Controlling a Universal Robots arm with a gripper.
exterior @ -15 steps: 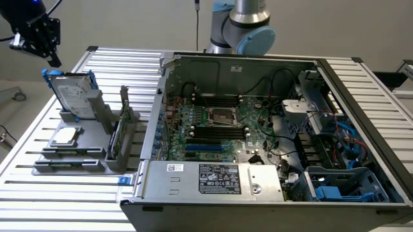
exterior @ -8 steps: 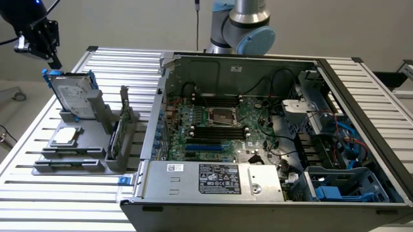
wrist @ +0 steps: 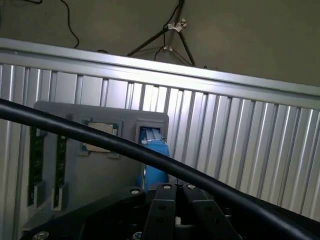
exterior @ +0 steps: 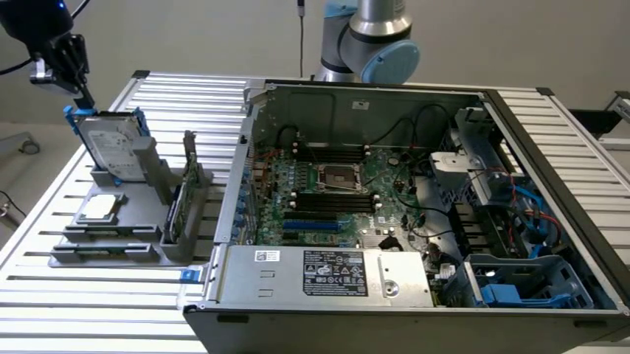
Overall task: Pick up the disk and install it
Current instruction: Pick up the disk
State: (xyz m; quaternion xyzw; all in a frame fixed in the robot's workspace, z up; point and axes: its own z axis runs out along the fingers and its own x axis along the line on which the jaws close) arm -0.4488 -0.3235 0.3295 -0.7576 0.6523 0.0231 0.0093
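The disk (exterior: 108, 144), a silver hard drive with a white label and a blue frame, stands on edge at the exterior view's left. Its lower end sits in the grey holder (exterior: 147, 158). My gripper (exterior: 85, 103) comes down from above onto the disk's upper corner and is shut, empty, by the blue frame there. In the wrist view, the disk (wrist: 152, 157) shows edge-on as a blue strip just past my closed gripper (wrist: 175, 189), above the holder's slot (wrist: 150, 131).
An open computer case (exterior: 394, 199) with motherboard, power supply (exterior: 325, 273) and a blue drive bay (exterior: 512, 291) fills the exterior view's right. The holder also carries a square chip (exterior: 102, 209) and an upright card (exterior: 182, 199). A black cable (wrist: 75, 131) crosses the wrist view.
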